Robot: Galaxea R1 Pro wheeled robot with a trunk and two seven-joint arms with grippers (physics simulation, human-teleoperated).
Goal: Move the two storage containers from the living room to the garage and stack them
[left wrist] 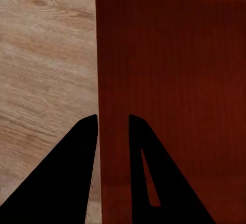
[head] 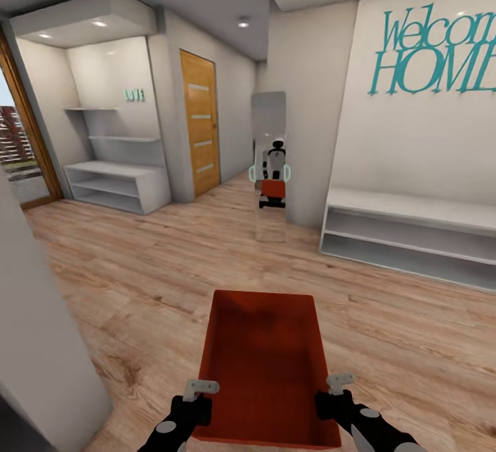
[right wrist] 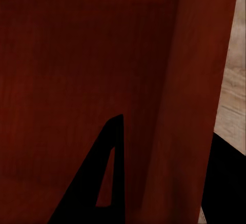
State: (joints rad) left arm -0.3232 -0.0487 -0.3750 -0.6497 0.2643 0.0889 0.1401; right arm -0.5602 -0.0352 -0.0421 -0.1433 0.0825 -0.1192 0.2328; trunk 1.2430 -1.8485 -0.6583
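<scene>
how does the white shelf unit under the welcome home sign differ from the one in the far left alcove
The shelf unit under the sign is a long low bench with no shelves above it; the alcove unit has two floating wall shelves above. The sign unit stands at the right, nearer the camera; the alcove one sits recessed, farther off, beside the wooden door. Both are white, low and open-fronted.

Black forearms with grey round joint caps, left arm (head: 172, 424) and right arm (head: 368, 423); pale grey bracket-like fingers (head: 201, 388) up top, black tapered wedges at the wrist cameras.
</scene>
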